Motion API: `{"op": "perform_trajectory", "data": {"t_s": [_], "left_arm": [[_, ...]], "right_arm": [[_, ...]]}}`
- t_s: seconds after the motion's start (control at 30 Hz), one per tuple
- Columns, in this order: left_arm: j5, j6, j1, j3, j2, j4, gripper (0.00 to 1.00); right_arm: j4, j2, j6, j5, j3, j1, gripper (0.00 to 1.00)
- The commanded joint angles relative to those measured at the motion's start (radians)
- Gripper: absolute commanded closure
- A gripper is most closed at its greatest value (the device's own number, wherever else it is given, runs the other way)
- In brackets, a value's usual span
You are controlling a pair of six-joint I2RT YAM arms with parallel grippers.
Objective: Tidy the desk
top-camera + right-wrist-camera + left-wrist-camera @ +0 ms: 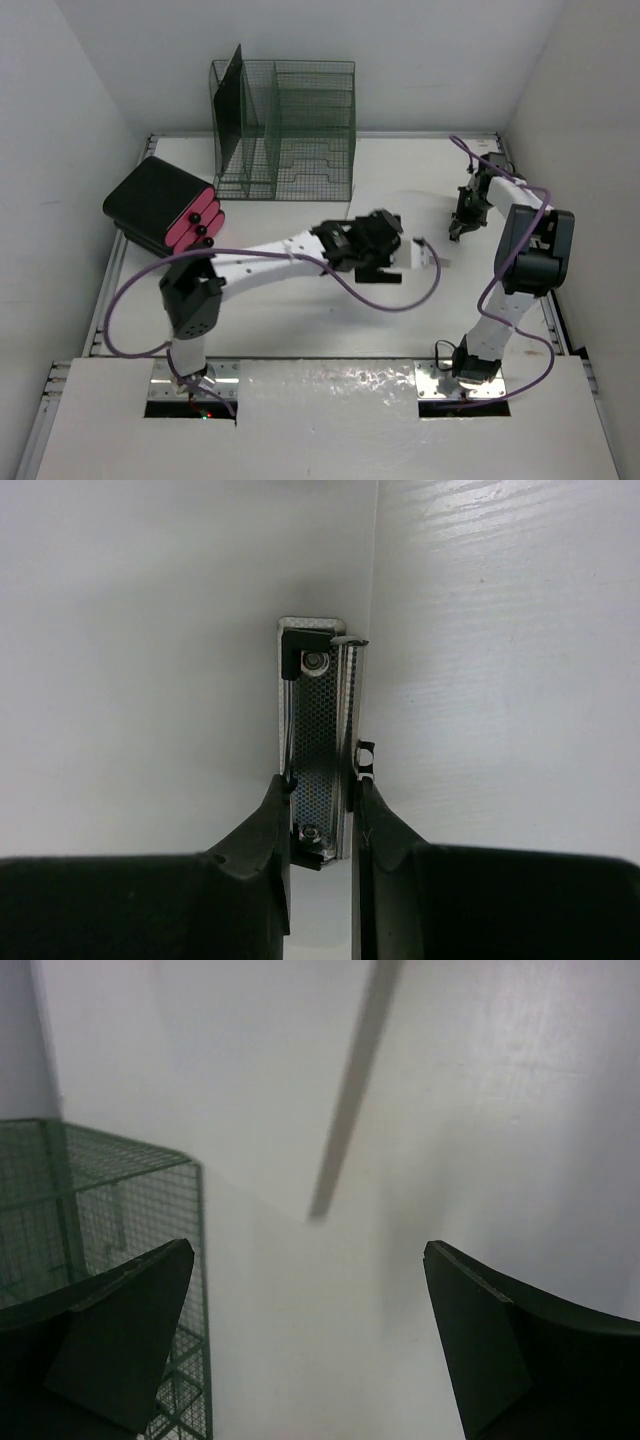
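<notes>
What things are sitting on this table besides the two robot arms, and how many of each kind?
Green wire rack: 1
Black case with pink ends: 1
Metal clip: 1, pinched in the right gripper
Total on the desk: 3 things that show clearly

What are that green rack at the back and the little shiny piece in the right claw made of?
The green rack looks like metal wire mesh with a dark green coating: you see through its fine grid. The shiny piece, pinched by the right gripper, seems bright silver metal, reflective with a dotted perforated face; its black end bits may be plastic.
</notes>
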Motion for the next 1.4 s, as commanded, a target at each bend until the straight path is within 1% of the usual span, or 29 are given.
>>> {"op": "perform_trajectory", "data": {"t_s": [0.0, 0.03, 0.23, 0.3, 0.33, 0.43, 0.5, 0.6, 0.67, 0.8, 0.83, 0.87, 0.9, 0.93, 0.97, 1.0, 1.13, 1.17, 1.2, 1.23, 1.33, 1.37], "left_arm": [[-0.133, 0.098, -0.08, -0.052, 0.066, 0.14, 0.01], [-0.144, 0.104, -0.097, -0.052, 0.103, 0.191, 0.01], [-0.142, 0.12, -0.108, 0.006, 0.265, 0.317, 0.01], [-0.168, 0.124, -0.107, 0.02, 0.321, 0.39, 0.0], [-0.186, 0.126, -0.107, 0.027, 0.321, 0.391, 0.0], [-0.272, 0.144, -0.108, 0.055, 0.407, 0.509, 0.01], [-0.292, 0.153, -0.108, 0.064, 0.441, 0.58, 0.01], [-0.296, 0.164, -0.108, 0.07, 0.477, 0.622, 0.04], [-0.306, 0.181, -0.108, 0.07, 0.496, 0.648, 0.08], [-0.346, 0.232, -0.108, 0.07, 0.551, 0.725, 0.28], [-0.357, 0.236, -0.108, 0.072, 0.556, 0.736, 0.4], [-0.363, 0.239, -0.108, 0.076, 0.562, 0.743, 0.47], [-0.365, 0.242, -0.108, 0.078, 0.56, 0.747, 0.61], [-0.368, 0.241, -0.108, 0.082, 0.56, 0.747, 0.73], [-0.372, 0.238, -0.108, 0.086, 0.559, 0.747, 0.81], [-0.38, 0.226, -0.108, 0.089, 0.554, 0.747, 1.0], [-0.394, 0.18, -0.107, 0.104, 0.528, 0.731, 1.0], [-0.382, 0.154, -0.107, 0.107, 0.508, 0.701, 1.0], [-0.372, 0.138, -0.105, 0.113, 0.498, 0.681, 1.0], [-0.36, 0.12, -0.105, 0.116, 0.469, 0.635, 1.0], [-0.28, 0.037, -0.096, 0.154, 0.426, 0.534, 1.0], [-0.26, 0.002, -0.088, 0.167, 0.401, 0.467, 1.0]], "right_arm": [[-0.013, -0.08, 0.024, -0.049, -0.002, 0.014, 1.0], [-0.018, -0.085, 0.024, -0.052, -0.004, 0.02, 1.0], [-0.03, -0.117, 0.018, -0.06, -0.024, 0.034, 1.0], [-0.036, -0.123, 0.017, -0.06, -0.031, 0.036, 1.0], [-0.036, -0.128, 0.017, -0.06, -0.034, 0.037, 1.0], [-0.032, -0.145, 0.018, -0.065, -0.056, 0.043, 1.0], [-0.026, -0.16, 0.021, -0.08, -0.063, 0.048, 1.0], [-0.018, -0.183, 0.026, -0.097, -0.079, 0.052, 1.0], [-0.016, -0.194, 0.029, -0.1, -0.083, 0.052, 1.0], [-0.021, -0.22, 0.027, -0.106, -0.097, 0.054, 1.0], [-0.021, -0.231, 0.027, -0.107, -0.099, 0.054, 1.0], [-0.022, -0.234, 0.026, -0.108, -0.102, 0.054, 1.0], [-0.024, -0.238, 0.027, -0.109, -0.105, 0.054, 1.0], [-0.024, -0.243, 0.027, -0.114, -0.108, 0.054, 1.0], [-0.024, -0.248, 0.027, -0.115, -0.109, 0.054, 1.0], [-0.021, -0.251, 0.029, -0.12, -0.116, 0.055, 1.0], [-0.032, -0.294, 0.033, -0.115, -0.111, 0.051, 1.0], [-0.041, -0.306, 0.04, -0.08, -0.102, 0.048, 0.91], [-0.042, -0.32, 0.046, -0.065, -0.099, 0.043, 0.77], [-0.042, -0.356, 0.053, -0.042, -0.096, 0.031, 0.55], [-0.03, -0.424, 0.087, 0.023, -0.094, 0.014, 0.36], [-0.02, -0.476, 0.093, 0.09, -0.096, 0.013, 0.29]]}}
